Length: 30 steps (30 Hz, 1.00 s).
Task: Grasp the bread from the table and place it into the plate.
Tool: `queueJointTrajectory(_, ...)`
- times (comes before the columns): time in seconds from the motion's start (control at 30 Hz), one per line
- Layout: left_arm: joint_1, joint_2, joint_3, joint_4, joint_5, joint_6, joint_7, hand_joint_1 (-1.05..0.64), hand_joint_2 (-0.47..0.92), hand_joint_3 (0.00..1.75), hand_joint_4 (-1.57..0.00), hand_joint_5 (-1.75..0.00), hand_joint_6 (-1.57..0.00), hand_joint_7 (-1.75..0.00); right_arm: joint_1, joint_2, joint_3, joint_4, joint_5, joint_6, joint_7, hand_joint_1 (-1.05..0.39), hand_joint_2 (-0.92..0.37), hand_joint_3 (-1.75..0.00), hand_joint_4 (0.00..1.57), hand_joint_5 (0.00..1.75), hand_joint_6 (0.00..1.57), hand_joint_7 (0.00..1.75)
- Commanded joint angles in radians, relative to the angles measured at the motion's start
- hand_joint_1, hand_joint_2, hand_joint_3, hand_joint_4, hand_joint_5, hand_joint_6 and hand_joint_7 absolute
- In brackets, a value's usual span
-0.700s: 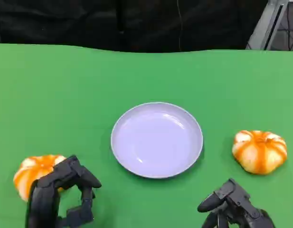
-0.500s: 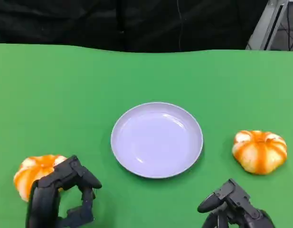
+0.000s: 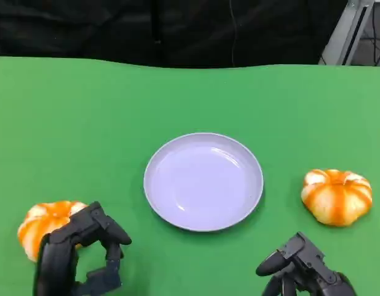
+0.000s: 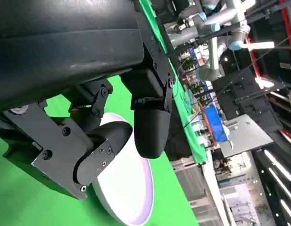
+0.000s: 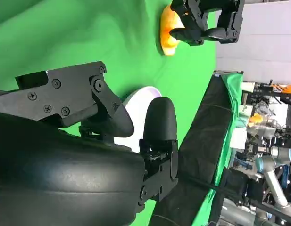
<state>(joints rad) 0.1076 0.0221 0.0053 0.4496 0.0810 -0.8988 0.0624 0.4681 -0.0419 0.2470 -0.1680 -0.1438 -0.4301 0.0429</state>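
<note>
Left hand (image 3: 79, 253) nearly closed, just beside left bread (image 3: 45, 223). Right hand (image 3: 303, 266) spread, holding nothing. Plate (image 3: 203, 181) mid-counter (image 3: 85, 123); right bread (image 3: 336, 196) apart.

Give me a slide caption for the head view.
Empty plate between two orange breads; left hand beside one, holding nothing.

Setting: robotics laboratory, staged test bench.
Surface (image 3: 85, 123): covered edge to edge in plain green cloth, with a black curtain (image 3: 177, 31) hung along its far edge.
Beyond the far right corner: grey metal framing (image 3: 353, 31).
Background, left wrist view: pale jointed robot arms with blue caps (image 4: 220, 33), cluttered benches, black equipment frames, ceiling strip lights (image 4: 277, 165).
Background, right wrist view: another grey-and-blue jointed arm (image 5: 272, 165) past the draped green edge.
</note>
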Motion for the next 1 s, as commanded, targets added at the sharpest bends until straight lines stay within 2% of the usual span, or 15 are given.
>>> queueJointTrajectory(0.03,-0.010,0.029,0.005,0.006,-0.033,-0.013,-0.045,-0.14,0.66,0.83,-0.81,-1.32,-0.94,-0.73,-0.001,-0.002,-0.005,0.002,0.003,-0.012,-0.006,-0.05,-0.92,-1.17,0.36,1.75,0.16,1.75)
queueJointTrajectory(0.1,-0.010,0.038,0.007,0.000,-0.028,-0.002,-0.055,-0.18,0.81,0.49,-0.78,-1.04,-0.95,-0.36,0.001,0.000,-0.004,-0.001,-0.001,-0.007,-0.009,-0.06,-0.92,-1.17,0.36,1.75,0.16,1.75)
queueJointTrajectory(0.13,-0.008,0.046,0.009,-0.009,-0.014,0.013,-0.055,-0.20,0.86,0.37,-0.77,-0.96,-0.96,-0.25,0.002,0.001,-0.003,-0.003,-0.004,-0.004,-0.011,-0.06,-0.92,-1.17,0.36,1.75,0.16,1.75)
queueJointTrajectory(0.2,-0.007,0.065,0.018,-0.032,0.049,0.045,-0.030,-0.25,0.90,0.22,-0.72,-0.78,-0.88,-0.10,0.004,0.002,-0.001,-0.009,-0.008,0.007,-0.011,-0.06,-0.92,-1.17,0.36,1.75,0.16,1.75)
queueJointTrajectory(0.27,-0.006,0.089,0.026,-0.064,0.119,0.086,-0.007,-0.28,0.92,0.18,-0.69,-0.70,-0.80,-0.04,0.004,0.004,0.001,-0.012,-0.012,0.012,-0.013,-0.06,-0.92,-1.17,0.36,1.75,0.16,1.75)
queueJointTrajectory(0.37,-0.013,0.137,0.043,-0.140,0.299,0.198,0.067,-0.37,0.92,0.14,-0.58,-0.57,-0.61,0.00,-0.004,0.009,0.006,-0.005,-0.012,0.010,-0.014,-0.05,-0.92,-1.16,0.36,1.75,0.16,1.75)
queueJointTrajectory(0.47,-0.012,0.174,0.038,-0.222,0.442,0.325,0.112,-0.46,0.92,0.13,-0.47,-0.48,-0.49,0.00,-0.007,0.014,0.009,0.000,-0.011,0.017,-0.016,-0.06,-0.92,-1.15,0.35,1.75,0.15,1.75)
queueJointTrajectory(0.63,-0.007,0.236,0.012,-0.411,0.619,0.605,0.046,-0.54,0.92,0.10,-0.34,-0.29,-0.34,0.00,-0.017,0.022,0.015,0.013,-0.021,0.003,-0.023,-0.06,-0.92,-1.15,0.35,1.75,0.15,1.75)
queueJointTrajectory(0.77,-0.005,0.279,-0.038,-0.493,0.751,0.753,0.013,-0.56,0.92,0.12,-0.38,-0.27,-0.32,-0.01,-0.024,0.025,0.017,0.025,-0.020,-0.012,-0.026,-0.05,-0.92,-1.15,0.36,1.75,0.16,1.75)
queueJointTrajectory(1.0,-0.022,0.302,-0.136,-0.588,0.939,0.994,-0.113,-0.54,0.92,0.07,-0.37,-0.21,-0.31,0.00,-0.023,0.023,0.018,0.023,-0.017,-0.002,-0.020,-0.05,-0.92,-1.18,0.36,1.75,0.16,1.75)
